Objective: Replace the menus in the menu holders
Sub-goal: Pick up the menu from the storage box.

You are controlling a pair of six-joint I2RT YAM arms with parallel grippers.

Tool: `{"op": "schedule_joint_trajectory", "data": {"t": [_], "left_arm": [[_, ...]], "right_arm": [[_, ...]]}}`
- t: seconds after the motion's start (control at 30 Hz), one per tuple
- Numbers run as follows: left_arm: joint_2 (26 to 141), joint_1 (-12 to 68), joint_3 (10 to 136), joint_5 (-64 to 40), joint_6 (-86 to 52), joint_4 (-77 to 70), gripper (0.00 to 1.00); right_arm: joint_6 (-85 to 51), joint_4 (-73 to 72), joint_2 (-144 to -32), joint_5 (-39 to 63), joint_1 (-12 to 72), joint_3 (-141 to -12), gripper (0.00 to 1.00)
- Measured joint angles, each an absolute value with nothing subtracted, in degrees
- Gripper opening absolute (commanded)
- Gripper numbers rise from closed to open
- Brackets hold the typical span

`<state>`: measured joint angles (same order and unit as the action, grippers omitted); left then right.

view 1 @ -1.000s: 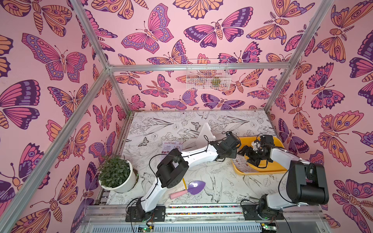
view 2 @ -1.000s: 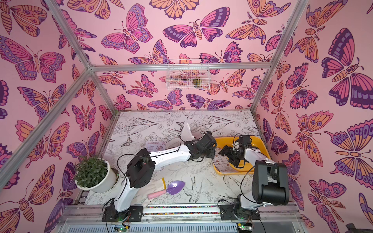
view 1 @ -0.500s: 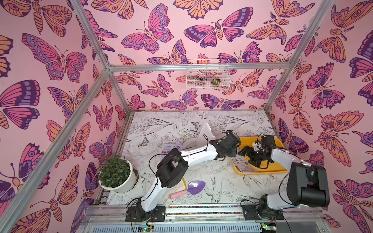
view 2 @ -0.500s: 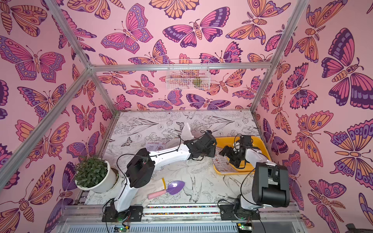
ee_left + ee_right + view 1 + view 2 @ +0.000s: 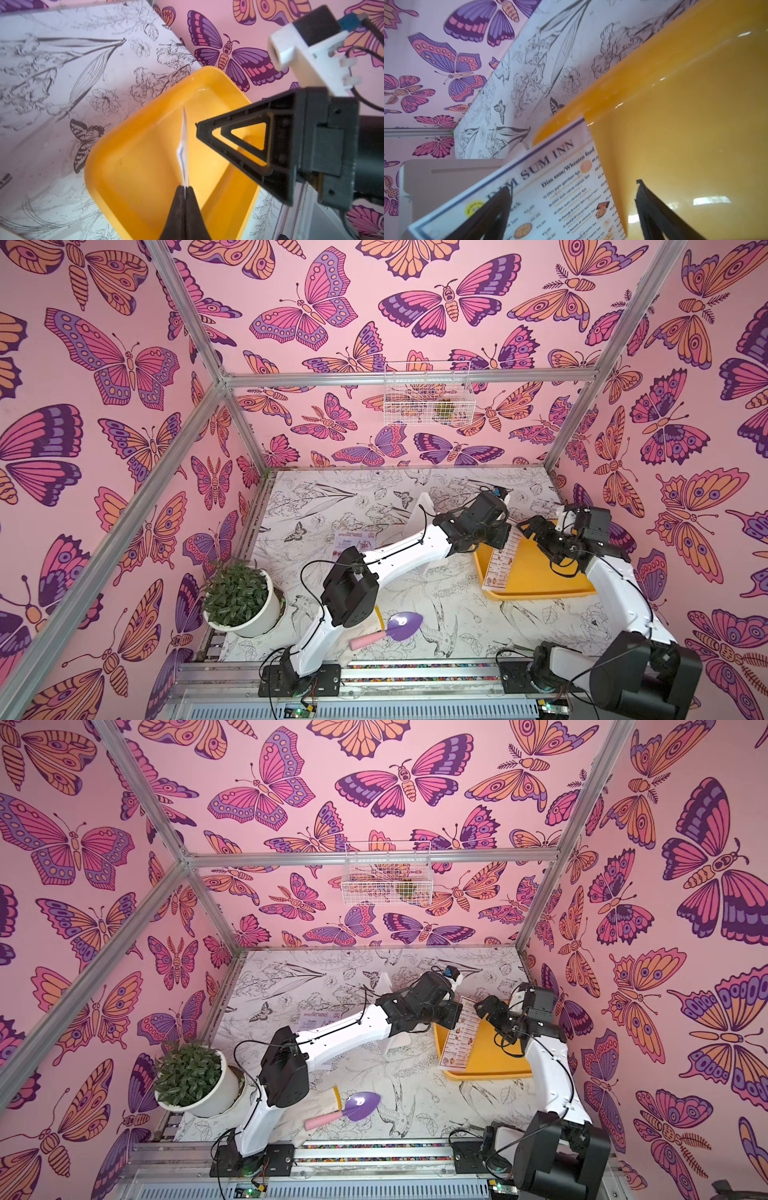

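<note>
In both top views the left gripper (image 5: 504,534) pinches one edge of the DIM SUM INN menu (image 5: 502,562). Its jaws are squeezed tight on the paper. The menu slopes down from those jaws into the yellow tray (image 5: 544,580). The right gripper (image 5: 535,531) is just beside the left jaws, on the other side of the menu. Its jaws are spread wide, with nothing gripped. Behind the left jaws, back along the arm, the menu holder (image 5: 419,506) stands upright. Past it, the Special Menu (image 5: 354,540) lies flat on the table (image 5: 457,614).

In the left wrist view the two black tips of the left gripper (image 5: 184,189) meet on the menu (image 5: 184,145). The paper sticks straight out from the tips, seen from its thin edge, over the tray (image 5: 135,166). One of the right gripper's fingers (image 5: 214,135) is close beside the paper but apart from it.

In the right wrist view the jaws of the right gripper (image 5: 571,187) are far apart. The menu (image 5: 550,176) sits at one jaw, and its heading is easy to read. I cannot tell if that jaw touches it. The other jaw is over the bare tray (image 5: 685,124). The holder's white panel (image 5: 446,182) shows past the menu.
</note>
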<state>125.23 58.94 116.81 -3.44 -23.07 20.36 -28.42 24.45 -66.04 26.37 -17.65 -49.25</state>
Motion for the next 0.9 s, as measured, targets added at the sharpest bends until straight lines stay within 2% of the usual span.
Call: {"op": "schedule_joint_trajectory", "data": {"t": [0.27,0.43,0.63,0.77,0.9], "left_arm": [[122.15,56.73,124.88,-5.23,-12.58,29.76,0.00],[118.83,53.39,132.46,-7.75,-6.72,35.16,0.00],[115.50,52.77,138.93,-10.24,-1.48,40.23,0.00],[115.07,52.60,141.69,-12.27,0.45,42.83,0.00],[114.83,52.18,141.84,-13.32,1.10,44.82,0.00]], "right_arm": [[-33.61,7.49,-59.70,35.73,-20.43,-45.36,0.91],[-34.41,-2.07,-60.55,45.17,-20.45,-41.58,0.87],[-35.81,-17.30,-63.22,56.60,-20.10,-37.78,0.89],[-34.68,-24.05,-64.49,60.51,-15.77,-36.75,0.90],[-29.74,-24.62,-65.28,62.94,-9.02,-38.17,0.92]]}}
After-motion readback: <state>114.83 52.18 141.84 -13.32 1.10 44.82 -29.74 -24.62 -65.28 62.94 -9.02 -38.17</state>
